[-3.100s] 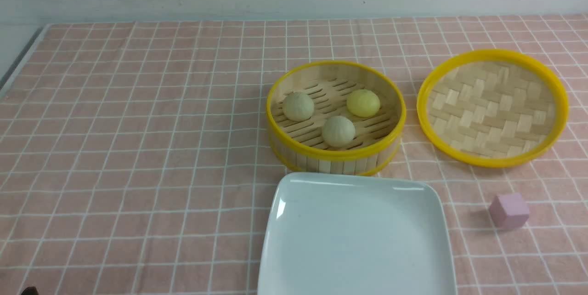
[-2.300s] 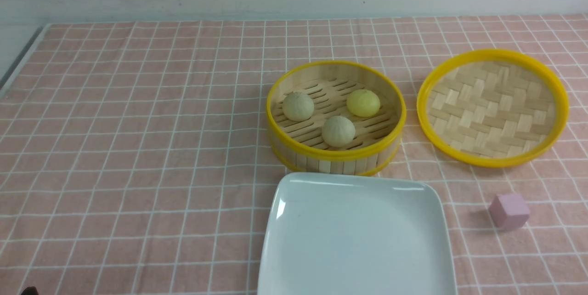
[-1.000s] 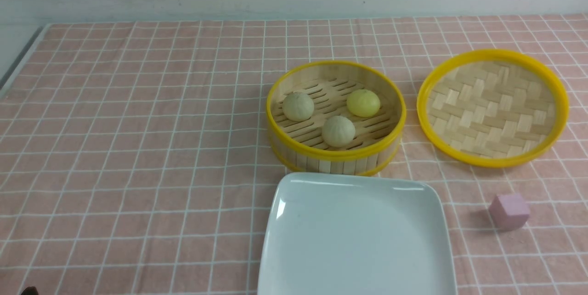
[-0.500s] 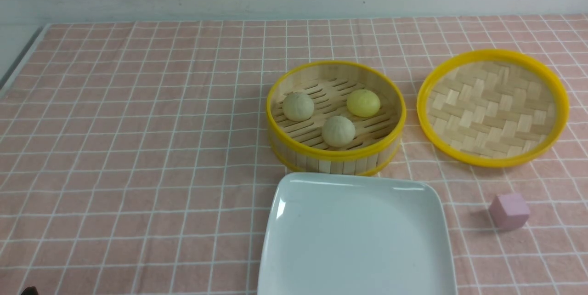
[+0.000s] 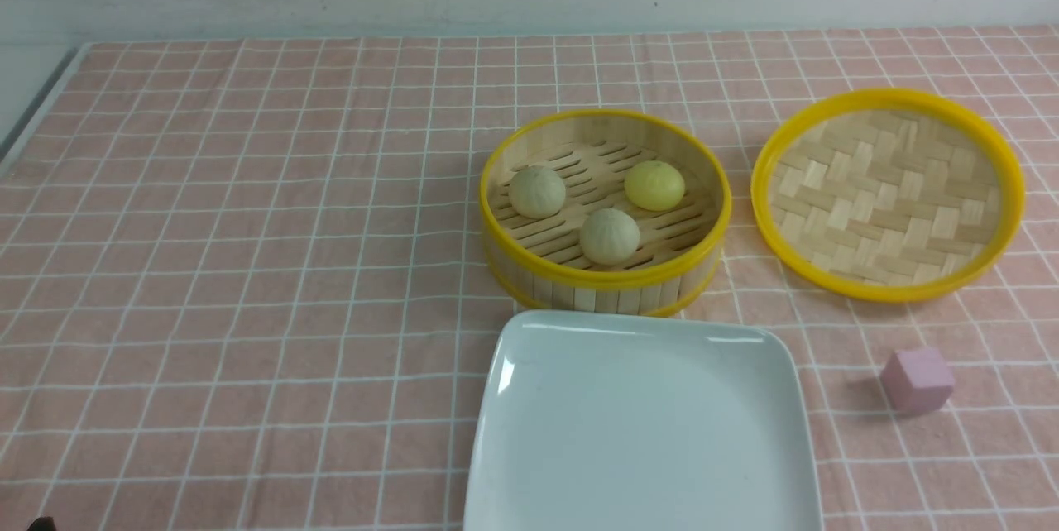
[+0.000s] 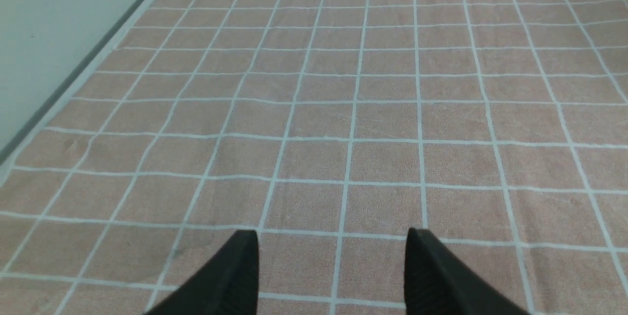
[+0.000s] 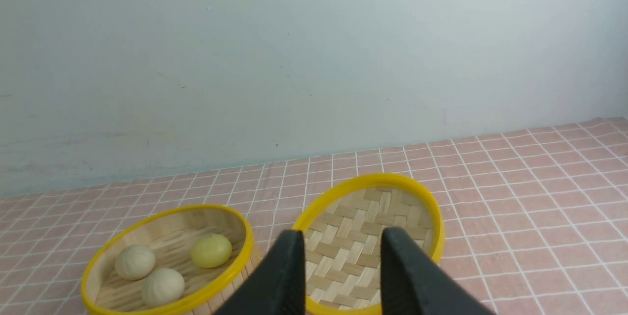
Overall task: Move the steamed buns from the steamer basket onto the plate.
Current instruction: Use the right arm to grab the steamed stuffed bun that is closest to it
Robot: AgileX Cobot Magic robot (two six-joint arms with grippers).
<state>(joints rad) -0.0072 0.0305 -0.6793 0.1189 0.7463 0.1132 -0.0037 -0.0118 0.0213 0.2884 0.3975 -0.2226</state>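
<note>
With our left gripper [image 6: 331,231] and right gripper [image 7: 342,231] both parted and empty, and all three buns [image 5: 609,236] in the basket [image 5: 604,289] just beyond the plate [image 5: 645,432], we risk clipping the basket's tall wall or squashing a soft bun.

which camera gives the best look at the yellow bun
The front view: it looks down into the steamer basket, so the yellow bun shows whole on the slatted floor. The right wrist view shows it too, but from a flatter angle. The left wrist view shows only tablecloth.
</note>
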